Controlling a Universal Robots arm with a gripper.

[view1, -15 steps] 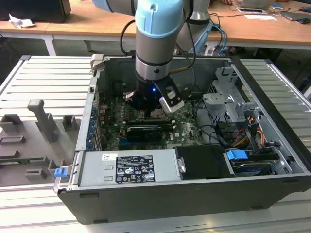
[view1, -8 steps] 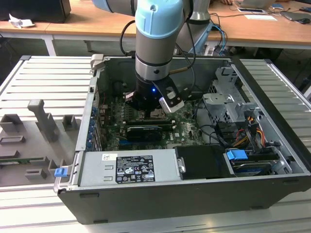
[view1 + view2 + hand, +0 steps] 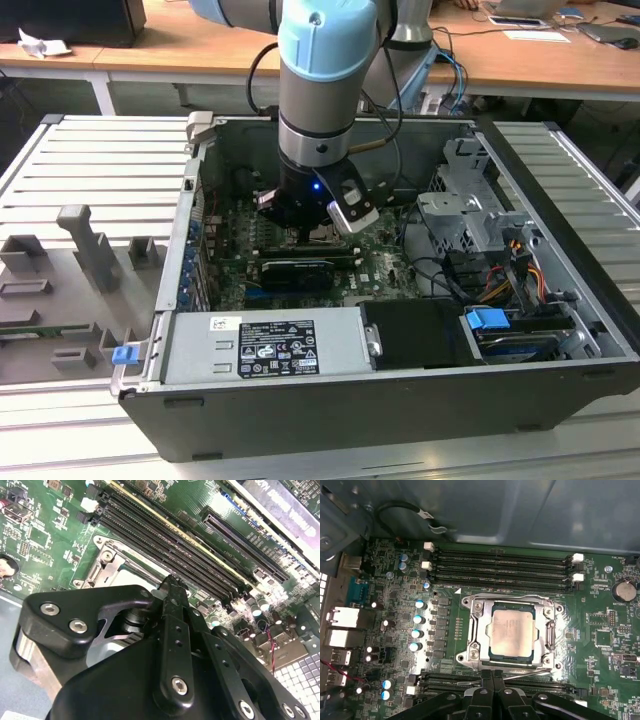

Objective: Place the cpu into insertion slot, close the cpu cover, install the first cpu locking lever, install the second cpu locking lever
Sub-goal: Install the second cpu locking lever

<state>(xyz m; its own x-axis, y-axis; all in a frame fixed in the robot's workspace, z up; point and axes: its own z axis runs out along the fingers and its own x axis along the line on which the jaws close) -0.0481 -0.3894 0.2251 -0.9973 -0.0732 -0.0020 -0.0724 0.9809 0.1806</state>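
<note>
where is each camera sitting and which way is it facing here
Exterior view: off the arm, looking down into the open computer case; the arm descends to the gripper.
First wrist view: on the arm, facing the green motherboard, with the cpu lying in the cpu cover; gripper at the frame's edge.
Second wrist view: on the arm, slanting across the memory slots past the gripper.
Both wrist views share the board and memory slots.

A ribbed grey metal table (image 3: 70, 165) carried the work, with grey moulded fixtures (image 3: 85, 250) at the exterior view's left. Behind it stood wooden desks (image 3: 200, 45) with white legs, papers scattered on top.
</note>
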